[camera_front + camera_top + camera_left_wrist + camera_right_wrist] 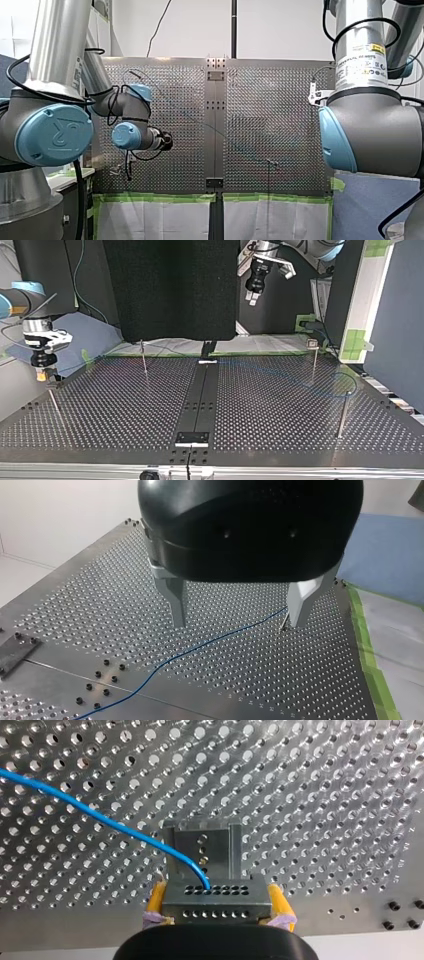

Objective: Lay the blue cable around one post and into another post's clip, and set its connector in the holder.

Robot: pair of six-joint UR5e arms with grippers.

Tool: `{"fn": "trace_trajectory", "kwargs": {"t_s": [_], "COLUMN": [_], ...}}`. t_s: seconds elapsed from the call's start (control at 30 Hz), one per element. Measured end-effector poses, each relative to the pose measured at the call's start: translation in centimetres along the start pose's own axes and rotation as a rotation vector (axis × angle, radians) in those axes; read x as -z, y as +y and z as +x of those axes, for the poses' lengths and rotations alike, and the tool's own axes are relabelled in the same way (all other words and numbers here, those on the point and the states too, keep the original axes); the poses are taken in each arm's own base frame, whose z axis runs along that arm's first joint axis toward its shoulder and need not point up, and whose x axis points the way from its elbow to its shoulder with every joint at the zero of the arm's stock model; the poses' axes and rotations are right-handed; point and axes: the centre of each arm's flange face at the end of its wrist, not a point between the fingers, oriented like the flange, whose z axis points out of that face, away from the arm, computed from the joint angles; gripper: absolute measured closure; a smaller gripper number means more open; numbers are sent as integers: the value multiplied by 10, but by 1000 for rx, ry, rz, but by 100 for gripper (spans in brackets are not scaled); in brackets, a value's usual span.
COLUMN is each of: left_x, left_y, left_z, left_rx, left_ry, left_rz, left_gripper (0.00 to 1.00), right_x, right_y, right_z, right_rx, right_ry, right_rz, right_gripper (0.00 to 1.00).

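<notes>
The blue cable is bright blue, a thin line across my table, which is silver-grey with a regular grid of dark holes. The connector is grey metal with rows of dark holes, and the holder is the same grey. My right gripper has yellow pads with lilac ends. My left gripper has a black body and silver fingers. The tape at the table's edge is green, and the cloth beyond it is blue.

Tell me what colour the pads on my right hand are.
Yellow pads, clearest in the right wrist view.
</notes>
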Motion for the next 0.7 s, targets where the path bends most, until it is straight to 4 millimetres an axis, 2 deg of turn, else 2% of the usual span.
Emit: {"fn": "trace_trajectory", "kwargs": {"t_s": [0.7], "left_x": [0], "left_y": [0], "left_z": [0], "left_rx": [0], "left_ry": [0], "left_rz": [-1], "left_gripper": [1], "right_x": [-7], "right_y": [-1], "right_z": [-7], "right_rx": [-6], "right_ry": [8], "right_rz": [33], "right_gripper": [98]}}
